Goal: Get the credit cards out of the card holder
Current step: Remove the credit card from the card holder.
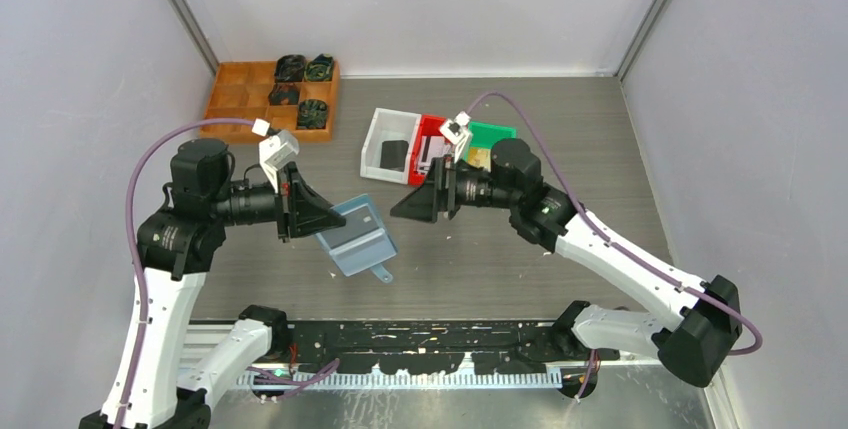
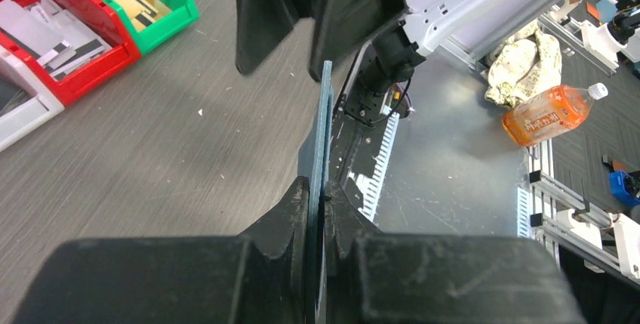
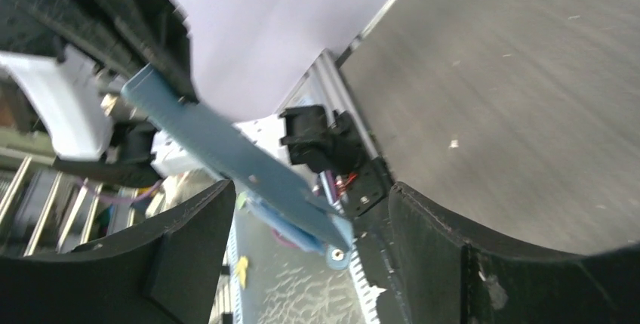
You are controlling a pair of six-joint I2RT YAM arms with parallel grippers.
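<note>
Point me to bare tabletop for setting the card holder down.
Free: the grey table right of the green bin, and the patch under the card holder. Crowded: far edge, with the wooden tray, white bin, red bin.

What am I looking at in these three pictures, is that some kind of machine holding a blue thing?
Yes. Two robot arms are bolted to a table. The wide picture comes from a camera above and behind them; the other two come from cameras on each wrist. The left gripper is shut on the card holder, a small blue wallet lifted off the table. The right gripper stands open beside it, holding nothing. Behind it lie a white bin, a red bin and a green bin with cards inside, and at back left a wooden tray with dark parts.
</note>
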